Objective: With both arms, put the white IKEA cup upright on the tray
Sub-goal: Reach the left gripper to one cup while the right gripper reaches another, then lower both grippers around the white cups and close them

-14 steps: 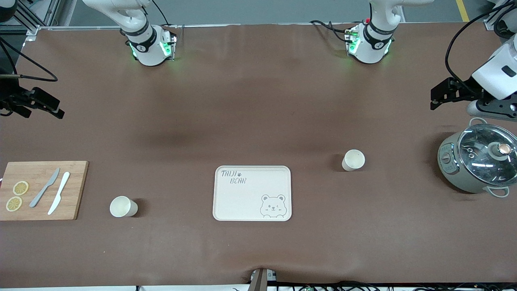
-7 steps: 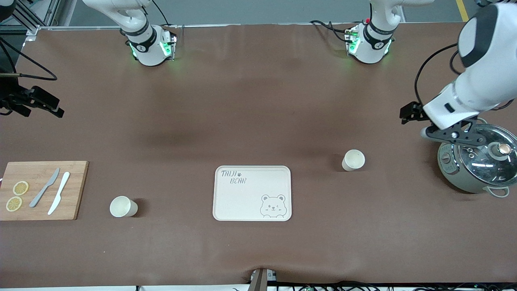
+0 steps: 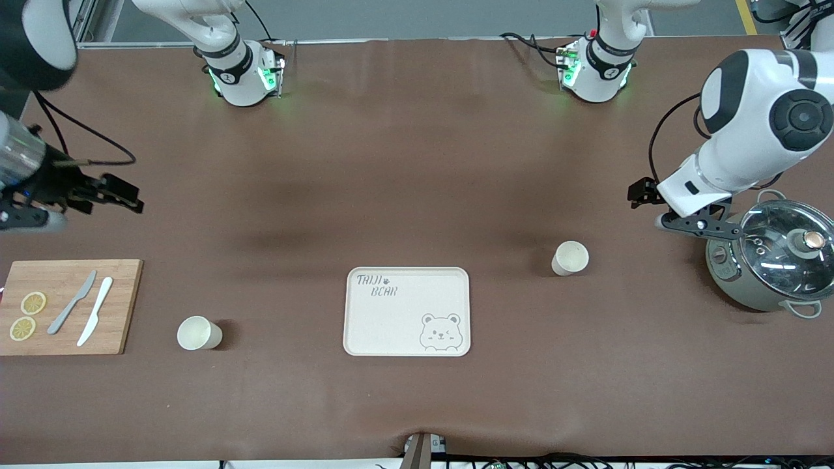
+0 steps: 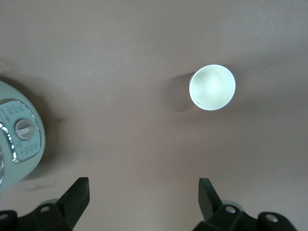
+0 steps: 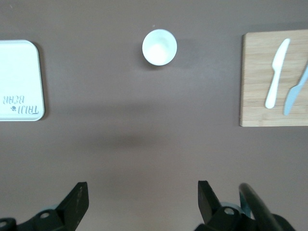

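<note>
Two white cups stand upright on the brown table. One cup [image 3: 570,258] is toward the left arm's end; it also shows in the left wrist view [image 4: 212,87]. The other cup [image 3: 199,333] is toward the right arm's end, near the cutting board; it also shows in the right wrist view [image 5: 159,47]. The cream tray [image 3: 404,319] with "TAIJI BEAR" lettering lies empty between them; its corner shows in the right wrist view [image 5: 19,82]. My left gripper [image 3: 642,194] [image 4: 143,192] is open and empty over bare table beside the pot. My right gripper [image 3: 120,195] [image 5: 143,195] is open and empty over bare table.
A grey pot with a glass lid [image 3: 772,260] stands at the left arm's end, under the left arm's wrist. A bamboo cutting board [image 3: 65,326] with two knives and lemon slices lies at the right arm's end.
Both arms have swung in over the table from its ends. The left gripper has come closer to the cup by the pot. The right gripper has moved toward the table's middle. Cups and tray are unmoved.
</note>
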Robot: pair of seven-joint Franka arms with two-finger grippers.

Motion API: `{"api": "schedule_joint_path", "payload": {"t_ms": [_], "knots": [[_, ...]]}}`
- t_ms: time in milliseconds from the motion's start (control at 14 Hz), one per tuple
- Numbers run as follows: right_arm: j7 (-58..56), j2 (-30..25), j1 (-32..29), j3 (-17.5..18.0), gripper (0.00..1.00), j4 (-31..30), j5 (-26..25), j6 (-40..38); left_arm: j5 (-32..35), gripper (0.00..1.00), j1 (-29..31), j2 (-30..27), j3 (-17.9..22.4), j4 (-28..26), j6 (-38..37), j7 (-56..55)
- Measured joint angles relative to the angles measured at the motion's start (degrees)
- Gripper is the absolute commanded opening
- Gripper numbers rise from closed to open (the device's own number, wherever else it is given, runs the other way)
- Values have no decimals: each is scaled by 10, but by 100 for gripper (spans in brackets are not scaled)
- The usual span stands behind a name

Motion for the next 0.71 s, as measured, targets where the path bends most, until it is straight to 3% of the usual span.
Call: {"api": "schedule_joint_path", "payload": {"t_ms": [143, 429, 714], "knots": [[0, 37, 10, 0, 100, 10, 0, 15, 0, 100, 12, -3, 0, -41, 43, 3], [0, 105, 14, 0, 100, 28, 0, 117, 0, 100, 21, -4, 0, -116, 126, 7], [0, 165, 17, 0, 100, 31, 0, 218, 0, 100, 21, 4, -1, -145, 174, 7]]}}
